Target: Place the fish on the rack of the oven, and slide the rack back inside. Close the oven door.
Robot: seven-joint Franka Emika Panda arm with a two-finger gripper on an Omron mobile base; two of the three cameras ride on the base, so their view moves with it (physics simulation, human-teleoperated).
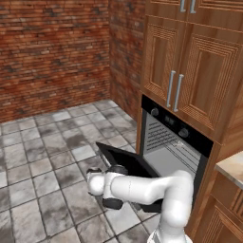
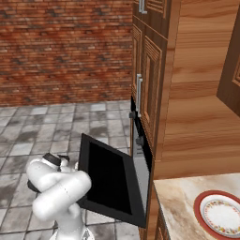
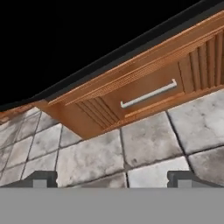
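Two finger tips of the end effector (image 3: 112, 178) sit spread apart, pinching nothing, low under the oven door (image 2: 110, 180), which hangs half open from the oven (image 1: 175, 142). It looks stiff, hinged and fairly heavy; pushing up near its outer edge should shut it.

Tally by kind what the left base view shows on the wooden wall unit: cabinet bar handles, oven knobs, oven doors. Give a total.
cabinet bar handles: 4
oven knobs: 2
oven door, hanging open: 1
Total: 7
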